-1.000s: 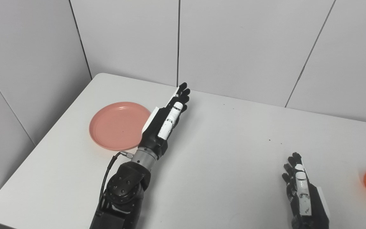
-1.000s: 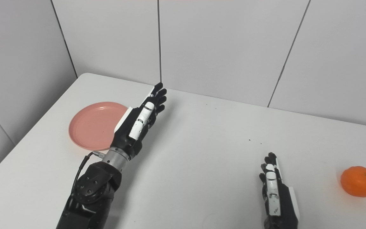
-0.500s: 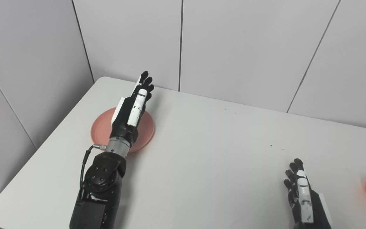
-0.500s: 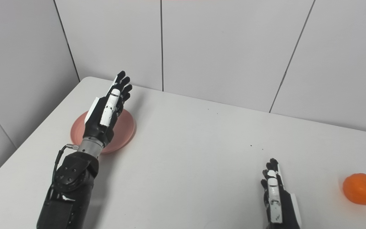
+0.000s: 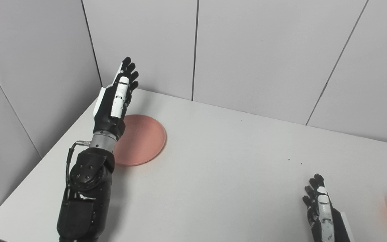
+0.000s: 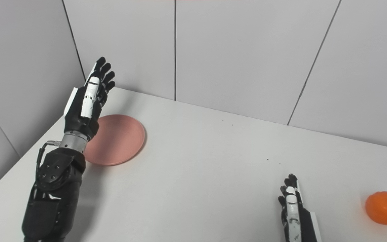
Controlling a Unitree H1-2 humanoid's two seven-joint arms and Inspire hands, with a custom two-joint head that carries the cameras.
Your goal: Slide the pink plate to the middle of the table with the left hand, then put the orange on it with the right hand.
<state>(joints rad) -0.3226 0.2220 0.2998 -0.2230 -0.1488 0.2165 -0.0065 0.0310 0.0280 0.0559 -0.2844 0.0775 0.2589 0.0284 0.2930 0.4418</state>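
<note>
While the left hand (image 5: 114, 101) hovers open-fingered above it, the pink plate (image 5: 143, 139) lies flat, empty; the orange (image 6: 385, 207) sits beside the right hand (image 6: 292, 211), fingers extended.

I see a white matte table with rounded corners (image 6: 200, 174), pushed into a corner of grey panelled walls (image 6: 240, 50). A flat round pink plastic plate (image 6: 119, 139) lies on it at my far left, near the left edge, its left part hidden behind the arm. A round orange fruit (image 6: 385, 208) sits on the top at the near right, well apart from the plate; the left eye view cuts it at the frame edge. A few small dark specks (image 6: 268, 159) dot the surface right of centre.
</note>
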